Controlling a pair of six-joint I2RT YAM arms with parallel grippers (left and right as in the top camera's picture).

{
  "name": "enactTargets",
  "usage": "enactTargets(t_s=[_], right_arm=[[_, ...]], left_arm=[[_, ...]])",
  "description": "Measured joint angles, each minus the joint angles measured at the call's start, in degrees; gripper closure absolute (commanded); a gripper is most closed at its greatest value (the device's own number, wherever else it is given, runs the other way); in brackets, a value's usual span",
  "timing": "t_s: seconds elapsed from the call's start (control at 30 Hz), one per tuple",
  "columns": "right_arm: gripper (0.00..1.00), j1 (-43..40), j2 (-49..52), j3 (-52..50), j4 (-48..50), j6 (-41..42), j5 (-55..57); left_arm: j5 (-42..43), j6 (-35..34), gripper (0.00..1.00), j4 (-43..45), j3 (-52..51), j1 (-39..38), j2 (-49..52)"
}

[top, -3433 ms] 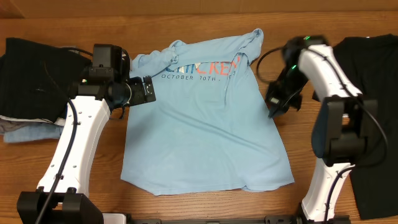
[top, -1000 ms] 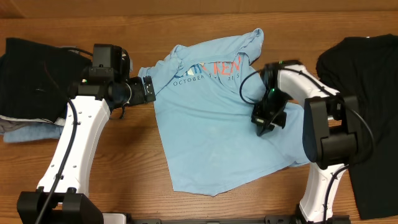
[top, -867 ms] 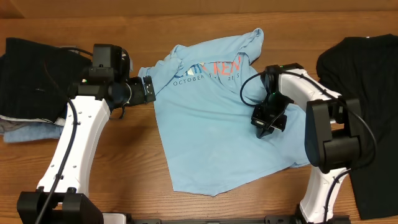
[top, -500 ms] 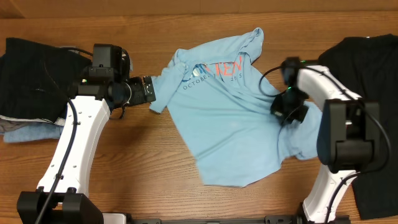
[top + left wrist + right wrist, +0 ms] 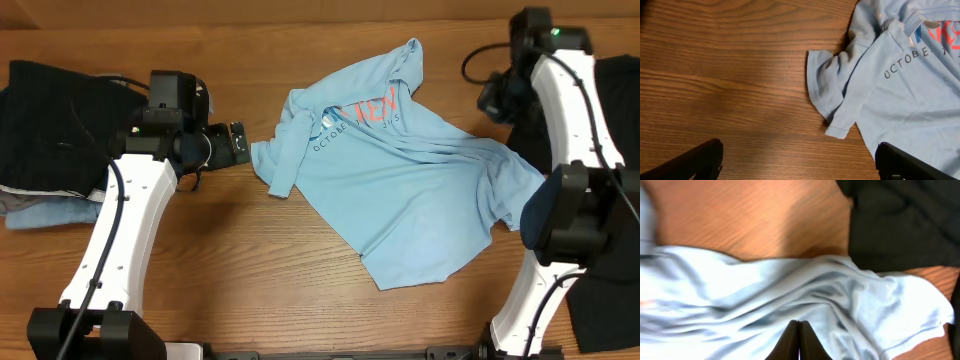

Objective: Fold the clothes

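I see the sky-blue T-shirt (image 5: 420, 190) lying rumpled and skewed on the table (image 5: 250, 270) between both arms, one sleeve (image 5: 827, 90) just ahead of my left end effector (image 5: 238, 143), which stands wide and holds nothing, while my right end effector (image 5: 799, 330), fingers pressed together, hangs above the shirt's other side beside a black shirt (image 5: 900, 220).

Item: a light sky-blue T-shirt (image 5: 420, 190) of thin fabric.
Print: red and dark lettering (image 5: 358, 118) is showing face up near the collar.
Pose: it is lying unfolded and skewed, with long creases running toward its right edge.
Sleeve: the sleeve (image 5: 278, 165) nearest the left arm is bunching and folding over.
Place: it is resting on the wooden surface (image 5: 250, 260).
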Motion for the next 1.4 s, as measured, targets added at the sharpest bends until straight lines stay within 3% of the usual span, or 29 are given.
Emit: enactTargets(t_s=[0.27, 0.57, 0.67, 0.73, 0.8, 0.83, 1.03, 1.2, 1.3, 1.33, 1.37, 1.4], right_arm=[[0.96, -0.5, 0.0, 4.0, 0.3, -10.9, -16.1], [0.96, 10.7, 0.0, 1.1, 15.8, -0.8, -18.0], [0.65, 14.4, 0.0, -2.1, 15.6, 3.4, -14.1], [0.54, 15.3, 0.0, -3.1, 13.9, 5.1, -11.8], [0.1, 14.9, 0.1, -3.2, 12.5, 5.9, -10.1], [0.0, 14.4, 0.1, -3.2, 11.6, 6.4, -9.4], [0.0, 7.3, 0.1, -3.2, 5.6, 6.9, -7.6], [0.0, 2.1, 0.1, -3.2, 6.5, 7.0, -6.9], [0.0, 1.2, 0.1, -3.2, 6.9, 7.0, -6.8], [0.0, 1.1, 0.1, -3.2, 6.9, 7.0, -6.8], [0.0, 1.1, 0.1, -3.2, 6.9, 7.0, -6.8], [0.0, 1.1, 0.1, -3.2, 7.0, 7.0, -6.8]], left_arm=[[0.0, 0.0, 0.0, 0.0, 0.0, 0.0, 0.0], [0.0, 0.0, 0.0, 0.0, 0.0, 0.0, 0.0], [0.0, 0.0, 0.0, 0.0, 0.0, 0.0, 0.0], [0.0, 0.0, 0.0, 0.0, 0.0, 0.0, 0.0], [0.0, 0.0, 0.0, 0.0, 0.0, 0.0, 0.0], [0.0, 0.0, 0.0, 0.0, 0.0, 0.0, 0.0], [0.0, 0.0, 0.0, 1.6, 0.0, 0.0, 0.0], [0.2, 0.1, 0.0, 3.9, 0.0, 0.0, 0.0], [4.5, 3.6, 0.0, 6.5, 0.0, -0.1, 0.0], [5.7, 4.5, 0.37, 6.8, 0.0, -0.5, 0.0], [6.7, 5.9, 0.57, 7.5, 0.0, -1.6, 0.0], [6.8, 7.6, 0.64, 7.8, 0.0, -2.5, 0.2]])
